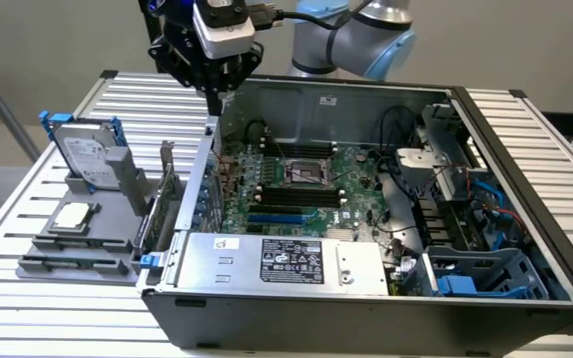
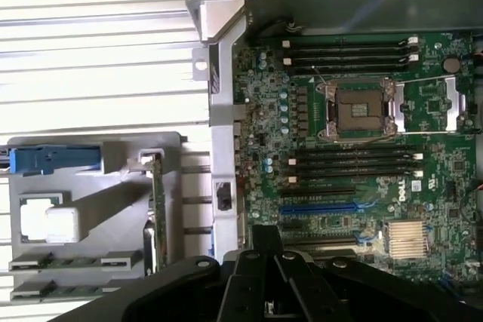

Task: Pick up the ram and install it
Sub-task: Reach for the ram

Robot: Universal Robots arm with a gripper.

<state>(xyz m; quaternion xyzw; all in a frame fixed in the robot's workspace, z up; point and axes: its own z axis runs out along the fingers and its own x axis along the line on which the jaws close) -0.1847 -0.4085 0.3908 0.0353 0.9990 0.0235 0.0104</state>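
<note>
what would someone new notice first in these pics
The open computer case dominates, its green motherboard laid bare with an empty processor socket in the middle. The black gripper hangs over the case's far corner on the exterior view's left. Beside the case on that side, a gray holder carries a hard drive, a silver processor chip and ram sticks.

Ribbed metal table (image 1: 13,224), matt case (image 1: 366,322)

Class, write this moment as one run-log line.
gripper: over case wall | ram: in grey holder, untouched | motherboard slots: empty
</note>
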